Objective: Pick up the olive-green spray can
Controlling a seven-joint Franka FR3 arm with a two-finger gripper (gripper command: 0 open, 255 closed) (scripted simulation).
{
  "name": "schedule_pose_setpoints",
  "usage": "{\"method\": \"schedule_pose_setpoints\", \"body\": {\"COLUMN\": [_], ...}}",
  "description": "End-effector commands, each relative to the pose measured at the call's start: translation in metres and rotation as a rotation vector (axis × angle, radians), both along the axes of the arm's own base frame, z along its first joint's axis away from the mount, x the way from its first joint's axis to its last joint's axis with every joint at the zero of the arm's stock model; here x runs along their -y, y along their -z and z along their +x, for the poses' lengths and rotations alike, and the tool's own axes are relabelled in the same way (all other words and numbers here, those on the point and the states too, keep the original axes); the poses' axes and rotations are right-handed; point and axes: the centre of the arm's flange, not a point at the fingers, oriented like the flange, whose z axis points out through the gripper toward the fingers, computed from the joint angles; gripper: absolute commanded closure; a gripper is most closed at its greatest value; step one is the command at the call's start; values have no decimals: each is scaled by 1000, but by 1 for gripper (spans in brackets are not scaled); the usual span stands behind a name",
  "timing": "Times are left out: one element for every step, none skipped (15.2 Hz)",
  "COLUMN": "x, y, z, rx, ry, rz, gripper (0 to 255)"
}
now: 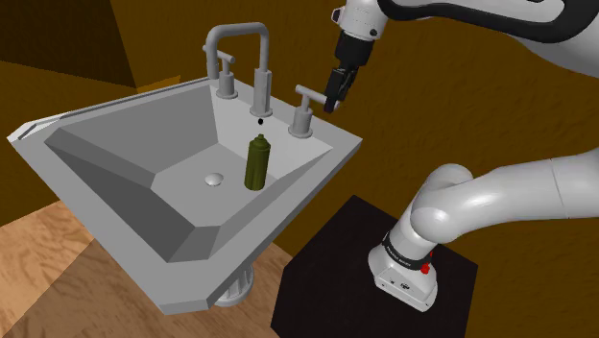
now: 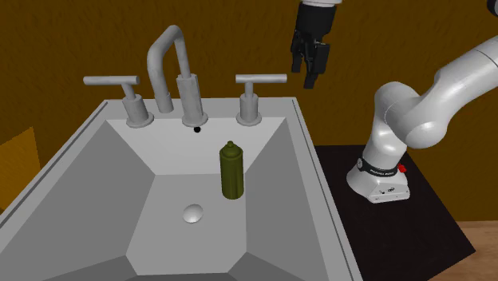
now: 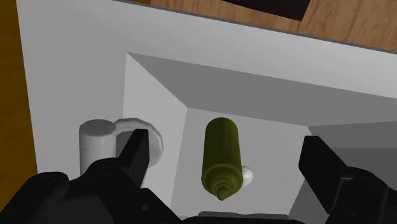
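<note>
Spray can (image 1: 257,161) upright, nozzle up, in sink (image 1: 115,182)

Matt olive spray can (image 1: 257,163), smooth grey sink (image 1: 115,154), wood-grain floor (image 1: 58,278) & matt blk stand (image 1: 326,278).

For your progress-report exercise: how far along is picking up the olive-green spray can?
Done: little; the gripper is open, high above the sink. In hand: the approach, with the spray can standing upright inside it, untouched. Left: descend, close, lift.
</note>
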Motion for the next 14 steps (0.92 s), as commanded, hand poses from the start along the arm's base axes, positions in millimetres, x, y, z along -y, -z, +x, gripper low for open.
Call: {"method": "schedule_pose_setpoints", "body": {"x": [0,-11,-21,-32,-42,-52,-61,-71,-80,-88,-96,-104,-111,-118], "y": [0,9,19,28,38,48,57,67,77,86,96,105,115,124], "z": [0,1,2,4,7,10,14,19,24,30,37,44,52,60], "rx": [0,17,34,51,67,84,101,118,135,152,169,186,202,219], "ry": [0,52,104,156,208,260,312,364,416,468,520,571,623,675], "rz": [0,-9,-18,-27,-37,-46,-55,-64,-73,-82,-91,-101,-110,-119], "gripper": [0,0,0,0,0,0,0,0,0,0,0,0,0,0]}}
